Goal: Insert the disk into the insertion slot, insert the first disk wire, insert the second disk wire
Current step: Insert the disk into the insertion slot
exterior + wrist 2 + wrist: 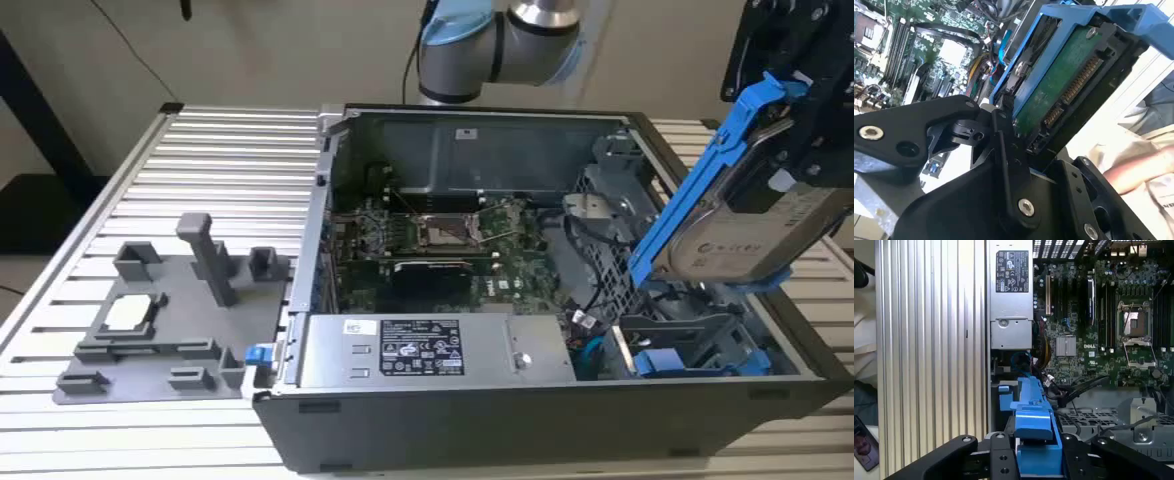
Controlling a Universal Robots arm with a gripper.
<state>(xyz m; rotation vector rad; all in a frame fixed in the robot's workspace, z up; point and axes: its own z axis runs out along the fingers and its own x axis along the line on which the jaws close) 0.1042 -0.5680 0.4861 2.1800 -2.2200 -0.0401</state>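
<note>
End effector (pixel 1036 452) grips closed on the blue-framed disk (pixel 741 235), holding it tilted over the open computer case (pixel 534 425). The drive bay (pixel 674 350) sits just below, close to the case wall.

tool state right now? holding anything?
Tool: closed on the flat silver-grey metal hard drive in its bright blue plastic carrier frame, tilted above the open dark grey computer case.

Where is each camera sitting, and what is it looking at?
Exterior view: off the arm, above the open computer case, looking down; arm and gripper show.
First wrist view: on the wrist, facing the motherboard past gripper fingers.
Second wrist view: on the wrist, facing the disk's green underside, over gripper links.
All share the disk.
</note>
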